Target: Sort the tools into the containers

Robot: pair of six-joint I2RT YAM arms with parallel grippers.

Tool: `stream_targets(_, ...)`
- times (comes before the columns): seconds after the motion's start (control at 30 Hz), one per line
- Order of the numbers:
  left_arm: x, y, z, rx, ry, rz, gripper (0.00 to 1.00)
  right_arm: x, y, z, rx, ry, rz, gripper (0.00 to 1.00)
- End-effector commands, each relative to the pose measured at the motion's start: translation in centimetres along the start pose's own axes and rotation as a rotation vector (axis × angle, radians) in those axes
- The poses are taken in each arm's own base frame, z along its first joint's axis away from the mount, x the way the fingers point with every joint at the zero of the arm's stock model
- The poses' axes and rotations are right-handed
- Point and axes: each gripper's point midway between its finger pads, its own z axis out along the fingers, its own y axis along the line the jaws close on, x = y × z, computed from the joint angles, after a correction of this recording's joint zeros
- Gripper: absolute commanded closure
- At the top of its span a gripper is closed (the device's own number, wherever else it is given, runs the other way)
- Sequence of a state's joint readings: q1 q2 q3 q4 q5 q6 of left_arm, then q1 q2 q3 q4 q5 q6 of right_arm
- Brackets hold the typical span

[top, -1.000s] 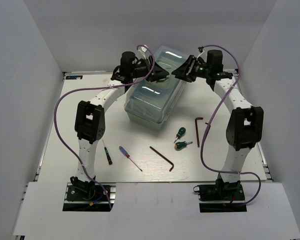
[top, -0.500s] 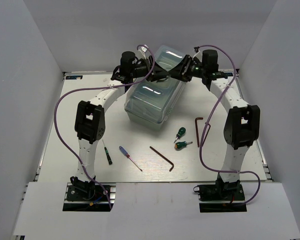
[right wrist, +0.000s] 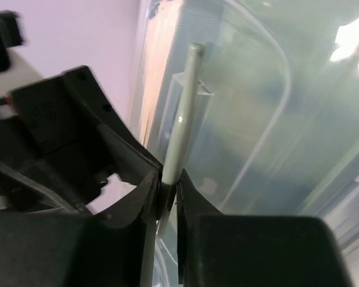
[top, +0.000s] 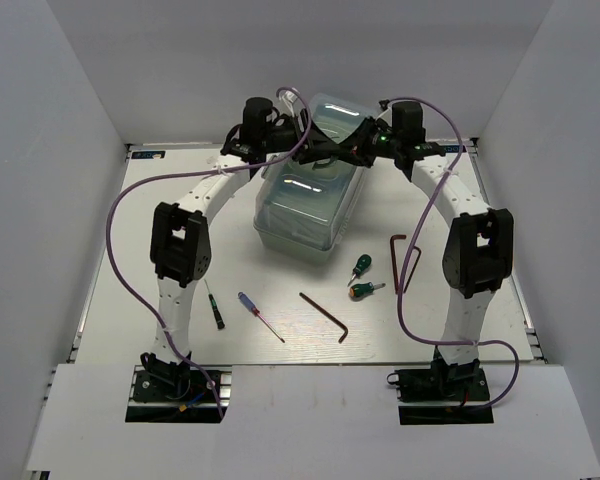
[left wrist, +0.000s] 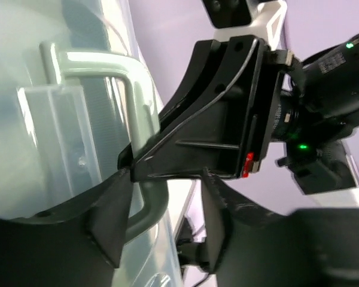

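Note:
The toolbox (top: 305, 205), pale mint with a translucent lid, stands at the back middle of the table. My right gripper (top: 352, 150) (right wrist: 167, 179) is shut on the toolbox's pale green handle bar (right wrist: 185, 101) above the lid. My left gripper (top: 320, 152) (left wrist: 164, 185) faces it from the left, jaws apart, with the handle's bend (left wrist: 140, 119) beside one finger. On the table lie a black-handled screwdriver (top: 214, 311), a blue-handled one (top: 258, 314), two stubby green-and-orange screwdrivers (top: 359, 264) (top: 364, 290) and three hex keys (top: 326, 315) (top: 397, 258).
White walls enclose the table on the left, back and right. Purple cables loop from both arms over the table's sides. The tools lie in a row between the toolbox and the arm bases.
My right gripper has moved left onto the toolbox handle and closed on it. The left gripper stayed at the handle. The toolbox shifted slightly.

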State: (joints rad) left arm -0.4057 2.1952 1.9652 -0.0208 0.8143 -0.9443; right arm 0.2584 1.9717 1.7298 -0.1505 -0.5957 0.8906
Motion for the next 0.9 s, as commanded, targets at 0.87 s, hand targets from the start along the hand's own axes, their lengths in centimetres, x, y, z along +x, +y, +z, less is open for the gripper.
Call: stream_targets(0.87, -1.1, 8.1, -18.3, -0.49, -0.127, 0.153, 0.31, -2.2, 8.4, -13.4, -0.597, 0.17, -0.612, 1.0)
